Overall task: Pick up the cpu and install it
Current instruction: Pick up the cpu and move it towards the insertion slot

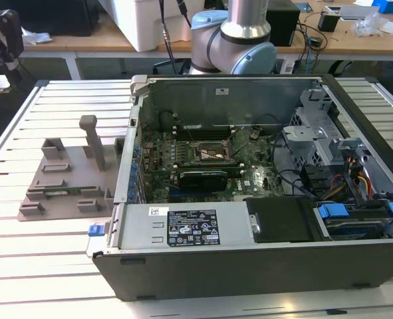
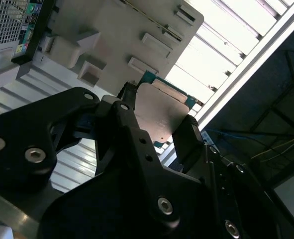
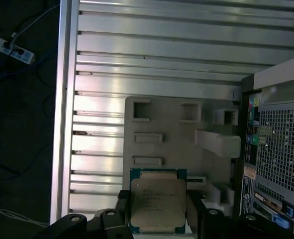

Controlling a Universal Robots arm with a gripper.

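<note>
Fingers (image 3: 194, 214) of the black metal gripper (image 3: 157, 219) are pressed against two opposite edges of the cpu (image 3: 157, 203), a small flat square chip with a silvery-white metal top and a thin green edge. The chip is thus grasped between them with its metal top turned toward the camera in the first wrist view. In the second wrist view the same cpu (image 2: 161, 107) is seen from a slant. It is pinched by the gripper (image 2: 159, 113), with one dark finger (image 2: 190, 137) lying along its edge.

Behind the held chip lies a flat grey plastic fixture plate (image 3: 176, 134) with raised blocks and rectangular pockets. It rests on the ribbed aluminium desk (image 3: 161, 55). The cpu is seen in front of the plate's edge and the slats beside it, and seems to be lifted clear of both.

In the exterior view the fixture plate (image 1: 70, 179) lies on the desk (image 1: 50, 266) just beside an opened dark grey metal computer case (image 1: 249, 259), toward the exterior view's left. Inside the case a green motherboard is exposed, and a black-framed square socket (image 1: 213, 151) sits near its middle. The silver and pale blue arm (image 1: 239, 40) rises behind the case. The perforated rear panel of the case (image 3: 281, 149) is seen beside the fixture in the first wrist view.
</note>
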